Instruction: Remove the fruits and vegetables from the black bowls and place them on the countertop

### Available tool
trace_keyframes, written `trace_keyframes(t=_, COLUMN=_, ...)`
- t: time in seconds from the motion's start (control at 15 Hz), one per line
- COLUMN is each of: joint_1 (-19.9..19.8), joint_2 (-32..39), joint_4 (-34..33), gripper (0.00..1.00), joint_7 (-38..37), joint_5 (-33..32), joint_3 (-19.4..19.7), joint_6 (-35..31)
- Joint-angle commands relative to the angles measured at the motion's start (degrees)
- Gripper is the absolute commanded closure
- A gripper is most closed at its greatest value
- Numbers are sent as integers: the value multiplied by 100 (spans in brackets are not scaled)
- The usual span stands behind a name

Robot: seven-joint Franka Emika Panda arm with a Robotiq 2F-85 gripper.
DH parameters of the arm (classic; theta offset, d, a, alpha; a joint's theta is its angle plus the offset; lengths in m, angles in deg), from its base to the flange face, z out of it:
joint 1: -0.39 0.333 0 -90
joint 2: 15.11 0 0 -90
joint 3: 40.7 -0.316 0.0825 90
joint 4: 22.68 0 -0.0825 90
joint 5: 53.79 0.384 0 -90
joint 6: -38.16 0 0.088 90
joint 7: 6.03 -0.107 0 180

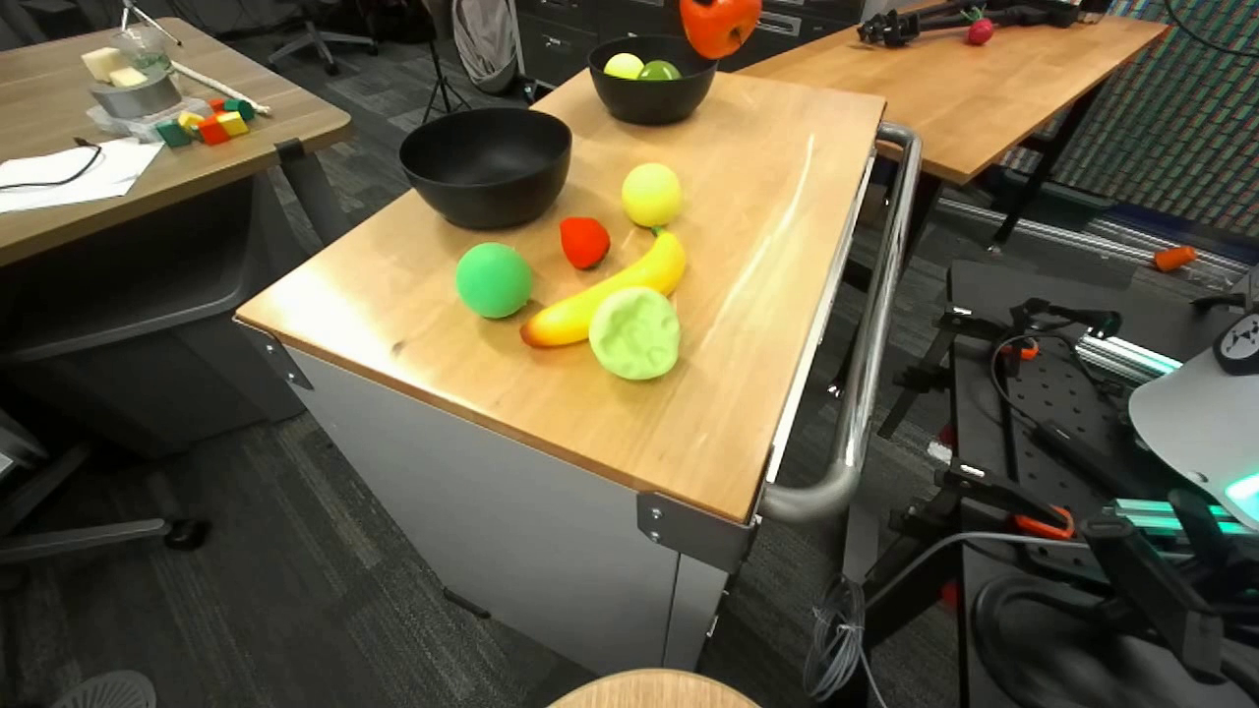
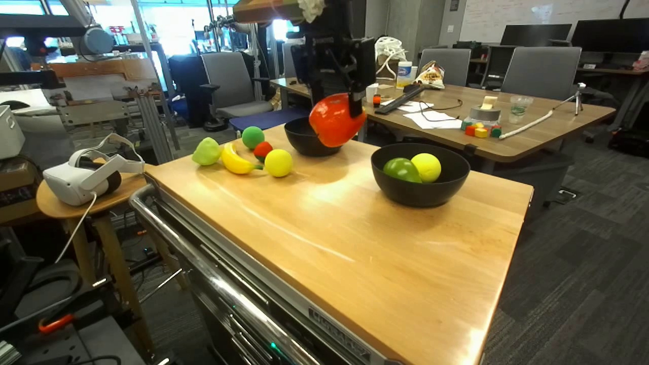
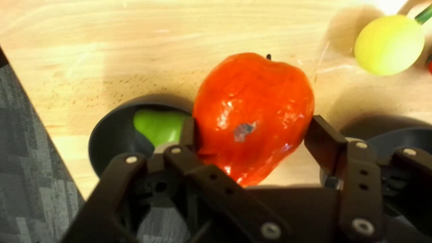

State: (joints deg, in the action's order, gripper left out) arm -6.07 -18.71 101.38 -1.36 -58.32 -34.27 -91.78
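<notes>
Light wood forms the worktop (image 2: 324, 274), with a metal rail (image 1: 890, 265) along one long edge, a desk (image 2: 568, 121) past the opposite one and a round stool (image 1: 654, 690) beyond one short edge.

Above the wood, the gripper (image 3: 251, 130) has its jaws wide apart and clamped on both sides of an orange-red fruit (image 3: 256, 91), which hangs in the air; the wrist view shows it between the plain black bowl (image 1: 492, 202) and the loaded black bowl (image 2: 423, 195). Both stand along the edge opposite the rail, the loaded black bowl near the corner away from the stool, with a darker green piece (image 2: 401, 170) and a yellow piece (image 2: 428, 167) inside. Towards the stool end lie the cabbage (image 1: 634, 334), the banana (image 1: 661, 264), a bright green ball (image 1: 494, 280), a small red piece (image 1: 585, 243) and a yellow ball (image 1: 651, 195).

Bare wood runs broad along the rail, from the yellow ball to the short edge away from the stool; a narrower strip borders the stool-side edge.

In an exterior view the upper border cuts the orange-red fruit (image 1: 721, 25); in an exterior view the orange-red fruit (image 2: 332, 126) covers part of the plain black bowl. The wrist view clips the small red piece, and there the gripper masks part of the darker green piece. Whether cabbage and banana touch, I cannot tell.
</notes>
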Motion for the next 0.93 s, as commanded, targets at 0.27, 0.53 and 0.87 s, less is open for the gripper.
trace_keyframes(t=0.27, joint_1=79, joint_2=55, joint_4=837, gripper=45, joint_7=1057, joint_5=493, joint_3=-10, joint_6=-219)
trace_keyframes(t=0.53, joint_1=100, joint_2=221, joint_4=978, gripper=45, joint_7=1242, joint_5=452, joint_3=-59, joint_6=-563)
trace_keyframes(t=0.87, joint_1=98, joint_2=294, joint_4=944, gripper=5, joint_7=1372, joint_5=445, joint_3=-100, joint_6=-541)
